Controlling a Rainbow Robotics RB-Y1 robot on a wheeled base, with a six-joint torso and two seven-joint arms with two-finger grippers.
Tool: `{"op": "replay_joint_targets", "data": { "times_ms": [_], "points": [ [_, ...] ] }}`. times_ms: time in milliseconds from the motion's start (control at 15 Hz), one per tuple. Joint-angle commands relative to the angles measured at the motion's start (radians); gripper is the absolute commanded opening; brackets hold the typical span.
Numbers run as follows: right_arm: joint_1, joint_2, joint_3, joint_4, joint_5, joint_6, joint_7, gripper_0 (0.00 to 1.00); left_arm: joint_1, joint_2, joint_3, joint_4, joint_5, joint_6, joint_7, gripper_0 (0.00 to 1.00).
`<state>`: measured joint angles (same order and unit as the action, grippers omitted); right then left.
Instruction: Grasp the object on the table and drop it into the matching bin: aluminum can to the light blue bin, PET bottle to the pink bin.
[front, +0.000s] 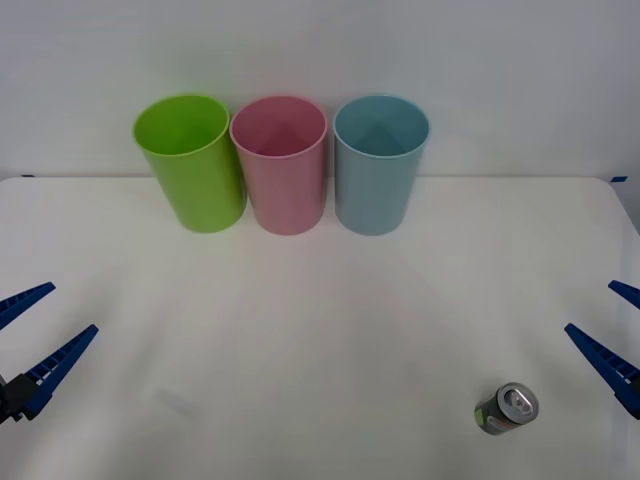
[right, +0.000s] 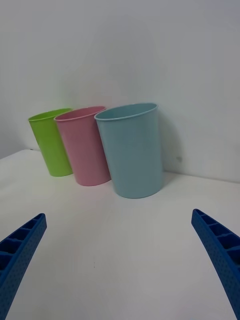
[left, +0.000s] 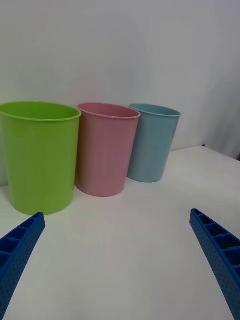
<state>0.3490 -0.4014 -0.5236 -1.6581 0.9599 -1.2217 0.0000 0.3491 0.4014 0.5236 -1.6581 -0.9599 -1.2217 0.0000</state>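
Both pairs of blue ribbed fingers stand spread wide and empty: our right gripper (front: 612, 338) high at the desk's right edge, our left gripper (front: 35, 340) parked at the left edge. Just beside the right fingers stands the small dark grey aluminium can (front: 507, 408) with its silver pull-tab top. We judge the grasp not yet begun; next we must lower the right gripper around it, then carry it to the tall light blue plastic bin (front: 380, 165), which stands beside the pink bin (front: 281, 165) and lime green bin (front: 190, 162). The broad white desk (front: 320, 330) meets a plain white wall.

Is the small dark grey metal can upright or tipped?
Upright: the small dark grey metal can shows its silver pull-tab top facing up on the white table.
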Motion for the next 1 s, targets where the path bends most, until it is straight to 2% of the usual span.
{"op": "replay_joint_targets", "data": {
  "times_ms": [67,200,467,1000],
  "points": [
    [0.0,0.0,0.0,0.0,0.0,0.0,0.0,1.0,0.0,0.0,0.0,0.0,0.0,0.0,0.0,1.0],
    [0.002,0.015,0.014,0.012,0.016,-0.005,0.002,1.0,0.0,0.0,0.0,0.0,0.0,0.0,0.0,1.0],
    [0.004,0.001,0.027,0.009,0.016,-0.012,0.002,1.0,0.0,0.0,0.0,0.0,0.0,0.0,0.0,1.0],
    [0.111,-0.077,0.034,0.009,-0.03,-0.067,0.017,1.0,0.0,0.0,0.0,0.0,0.0,0.0,0.0,1.0]
  ]
}}
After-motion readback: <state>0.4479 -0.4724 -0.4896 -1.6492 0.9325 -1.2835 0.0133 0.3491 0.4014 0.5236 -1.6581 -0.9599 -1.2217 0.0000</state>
